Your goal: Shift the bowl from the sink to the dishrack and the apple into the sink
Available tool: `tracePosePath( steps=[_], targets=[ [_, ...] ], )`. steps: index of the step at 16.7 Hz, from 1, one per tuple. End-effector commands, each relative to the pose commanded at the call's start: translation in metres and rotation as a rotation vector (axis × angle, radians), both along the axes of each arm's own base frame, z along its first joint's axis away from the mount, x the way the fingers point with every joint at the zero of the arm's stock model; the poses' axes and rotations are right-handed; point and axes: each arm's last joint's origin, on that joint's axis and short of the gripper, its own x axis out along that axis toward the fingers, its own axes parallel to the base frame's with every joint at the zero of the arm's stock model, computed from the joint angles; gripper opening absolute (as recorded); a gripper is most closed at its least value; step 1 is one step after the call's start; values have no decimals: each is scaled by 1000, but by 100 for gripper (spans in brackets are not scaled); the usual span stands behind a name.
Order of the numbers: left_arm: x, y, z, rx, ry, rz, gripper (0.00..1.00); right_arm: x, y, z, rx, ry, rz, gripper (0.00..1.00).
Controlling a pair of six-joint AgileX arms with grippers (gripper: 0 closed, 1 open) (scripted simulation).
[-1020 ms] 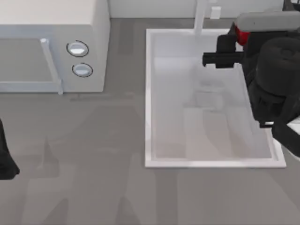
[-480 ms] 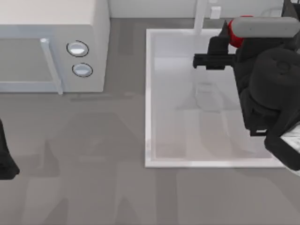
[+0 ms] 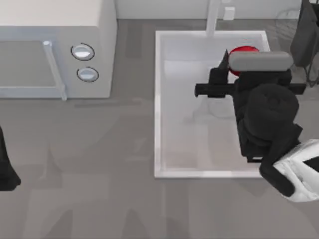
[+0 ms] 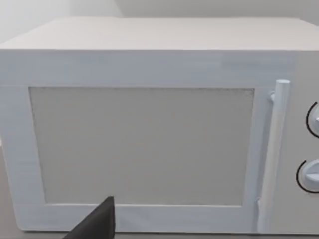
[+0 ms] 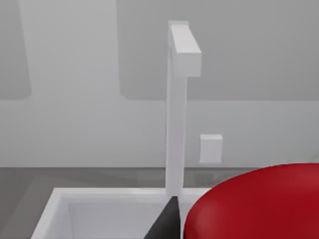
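Right gripper (image 3: 234,59) hangs over the far part of the sink (image 3: 160,99), clamped on the apple (image 3: 242,52). Letting go from this height risks the fruit bouncing or rolling across the basin; left arm waits at the table's left edge

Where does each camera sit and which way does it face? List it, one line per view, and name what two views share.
Top view: above the table, looking down on microwave, sink and apple; the right arm with right gripper over the sink, left arm at the left edge.
Left wrist view: on the left wrist, facing the microwave door; a dark finger of the left gripper shows.
Right wrist view: on the right wrist, facing the faucet; apple close up.
Shared: top and right wrist views both show apple and sink.
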Motion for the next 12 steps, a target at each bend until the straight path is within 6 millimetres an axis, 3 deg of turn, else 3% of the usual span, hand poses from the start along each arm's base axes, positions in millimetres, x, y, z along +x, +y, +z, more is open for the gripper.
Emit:
tracePosePath(
  steps=[4,7,12],
  targets=[
    [0,0,0,0,0,0,100,-3,-2,-49,16,-19,1,0],
    [0,0,0,0,0,0,100,-9,-7,-75,15,-16,3,0],
    [0,0,0,0,0,0,100,-11,-10,-83,12,-11,4,0]
  ],
)
